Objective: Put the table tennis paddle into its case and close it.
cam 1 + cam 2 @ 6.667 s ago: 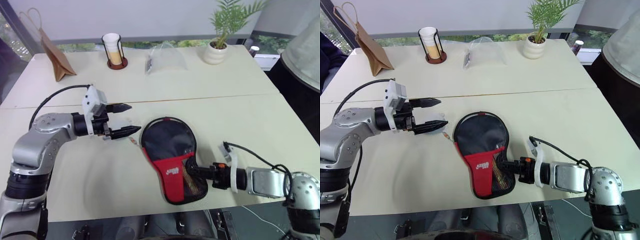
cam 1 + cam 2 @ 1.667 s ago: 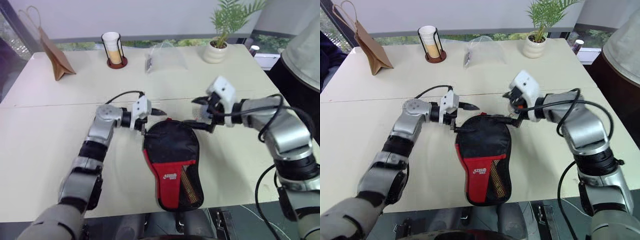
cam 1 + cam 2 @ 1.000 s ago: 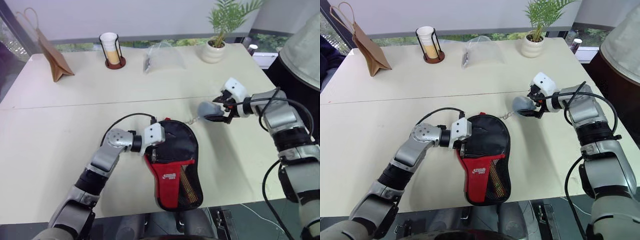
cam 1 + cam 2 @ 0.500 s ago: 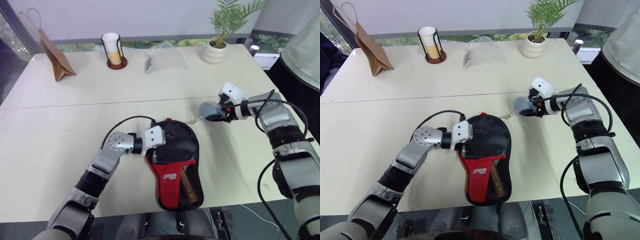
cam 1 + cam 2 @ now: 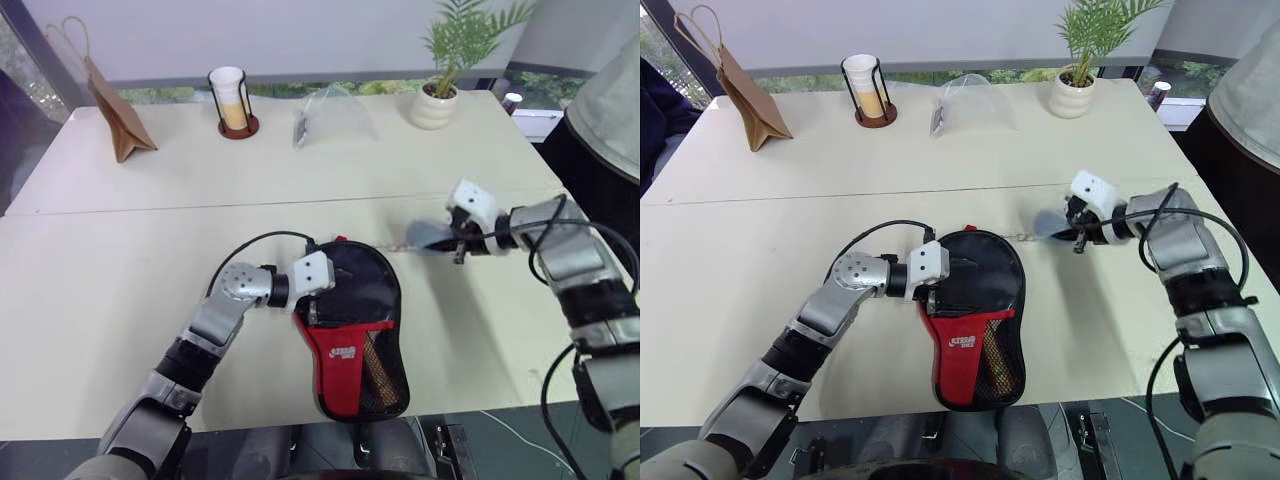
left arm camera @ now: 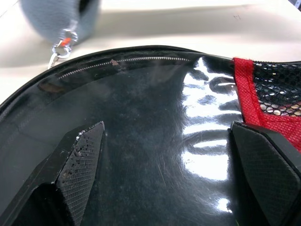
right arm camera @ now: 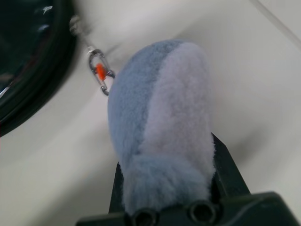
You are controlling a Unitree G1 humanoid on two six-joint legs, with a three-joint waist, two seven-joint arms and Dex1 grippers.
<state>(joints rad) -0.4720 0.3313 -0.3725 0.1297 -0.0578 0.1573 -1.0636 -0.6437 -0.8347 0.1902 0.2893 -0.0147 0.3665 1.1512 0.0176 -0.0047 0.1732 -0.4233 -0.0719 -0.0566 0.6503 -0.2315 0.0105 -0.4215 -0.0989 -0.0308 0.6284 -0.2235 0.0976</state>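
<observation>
The case is seen at lower centre, flat on the table. The left gripper is laid over its window, fingers spread wide. The right gripper, at right of centre, is pinched on a grey plush charm (clipped to the zip chain).

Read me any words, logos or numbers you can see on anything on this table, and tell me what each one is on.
White logo on the red panel of the case: too small and blurred to read.
Paper bag, cup, clear plastic bag, plant pot and grey plush charm: no text visible.
</observation>
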